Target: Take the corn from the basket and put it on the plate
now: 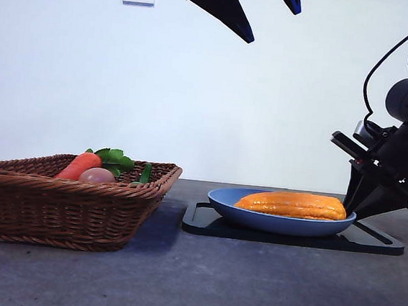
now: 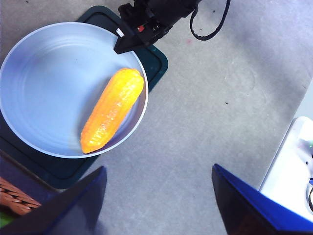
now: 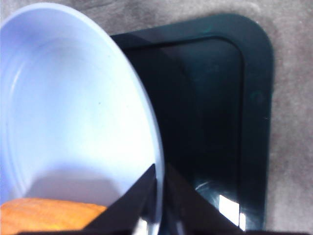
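corn (image 2: 113, 109) on plate (image 2: 44, 73), carrot (image 1: 78, 165) front-only

Corn (image 1: 294, 205): orange-yellow bumpy glossy cob, tapered at one end, lying flat inside the plate, its blunt end just beside the right hand (image 1: 354, 204).
Plate (image 1: 228, 199): round, shallow, plain blue, raised rim, upright.
Basket (image 1: 69, 205): shallow brown wicker, flared sides, well apart from that hand.

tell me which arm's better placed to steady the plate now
Right. The right gripper sits low at the plate, jaws closed about its rim beside the corn; the left gripper hangs open, high above the table.
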Controlling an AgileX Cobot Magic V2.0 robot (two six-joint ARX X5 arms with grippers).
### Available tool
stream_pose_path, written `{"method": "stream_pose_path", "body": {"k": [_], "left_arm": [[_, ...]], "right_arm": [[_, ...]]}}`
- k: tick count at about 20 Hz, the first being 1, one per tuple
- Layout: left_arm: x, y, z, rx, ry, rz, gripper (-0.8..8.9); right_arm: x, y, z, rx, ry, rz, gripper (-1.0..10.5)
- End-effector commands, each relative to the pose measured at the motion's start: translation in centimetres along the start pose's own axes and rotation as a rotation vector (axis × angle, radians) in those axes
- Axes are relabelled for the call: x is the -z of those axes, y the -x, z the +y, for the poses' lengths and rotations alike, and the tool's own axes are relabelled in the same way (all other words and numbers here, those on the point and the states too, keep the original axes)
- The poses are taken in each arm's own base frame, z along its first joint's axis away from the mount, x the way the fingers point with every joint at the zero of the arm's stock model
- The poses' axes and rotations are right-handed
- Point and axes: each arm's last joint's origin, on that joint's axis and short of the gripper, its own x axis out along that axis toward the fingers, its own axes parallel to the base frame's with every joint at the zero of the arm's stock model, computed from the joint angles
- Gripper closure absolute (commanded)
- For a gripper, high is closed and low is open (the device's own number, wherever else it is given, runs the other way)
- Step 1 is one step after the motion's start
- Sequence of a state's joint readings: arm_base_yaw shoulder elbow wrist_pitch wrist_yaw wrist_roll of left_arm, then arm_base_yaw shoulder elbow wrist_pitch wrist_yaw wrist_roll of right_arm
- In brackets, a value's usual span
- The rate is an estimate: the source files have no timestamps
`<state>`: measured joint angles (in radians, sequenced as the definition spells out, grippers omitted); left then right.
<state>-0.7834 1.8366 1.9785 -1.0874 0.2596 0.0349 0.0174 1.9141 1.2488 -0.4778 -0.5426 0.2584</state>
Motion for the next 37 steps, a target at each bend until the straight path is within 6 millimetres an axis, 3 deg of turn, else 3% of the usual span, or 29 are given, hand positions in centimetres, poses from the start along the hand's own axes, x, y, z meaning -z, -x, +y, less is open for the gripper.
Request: {"method": "stream_pose_path", "body": {"k": [1,3,6,12,15,18,22,25,28,37], "left_arm": [[-0.6,0.6,-0.4,0.001,-0.021,-0.037,4.62],[-0.6,0.6,-0.4,0.0,-0.021,-0.037,4.62],[-0.5,0.7,-0.2,-0.002,-0.019,-0.037,4.62],[-0.6,0.7,-0.2,-0.002,-0.018,-0.038,4.62],[-0.5,0.7,-0.2,-0.002,-0.017,-0.036,4.64],[-0.4,0.7,-0.2,-0.002,-0.014,-0.024,4.86],[-0.2,0.7,-0.2,-0.001,-0.008,-0.002,5.66],[0.0,0.7,-0.2,0.0,-0.005,0.022,7.96],[0.2,0.7,-0.2,0.001,-0.001,0.037,8.06],[-0.7,0.7,-0.2,-0.002,-0.021,-0.05,8.06]], "right_arm": [[-0.5,-0.3,-0.1,-0.001,0.013,-0.003,7.6],[-0.4,-0.1,0.1,-0.014,0.009,0.006,6.9],[-0.2,1.4,0.6,-0.006,0.025,0.008,6.8],[1.2,8.8,4.4,-0.016,0.138,-0.088,6.8],[3.8,13.4,7.0,-0.022,0.231,-0.113,6.8],[7.8,17.6,10.0,-0.04,0.352,-0.116,6.8],[12.9,21.6,12.2,-0.033,0.464,-0.122,7.6],[15.7,23.1,12.9,-0.036,0.571,-0.1,9.4],[16.5,23.6,13.1,-0.044,0.593,-0.093,9.4],[16.0,23.7,13.3,-0.052,0.601,-0.15,9.4]]}}
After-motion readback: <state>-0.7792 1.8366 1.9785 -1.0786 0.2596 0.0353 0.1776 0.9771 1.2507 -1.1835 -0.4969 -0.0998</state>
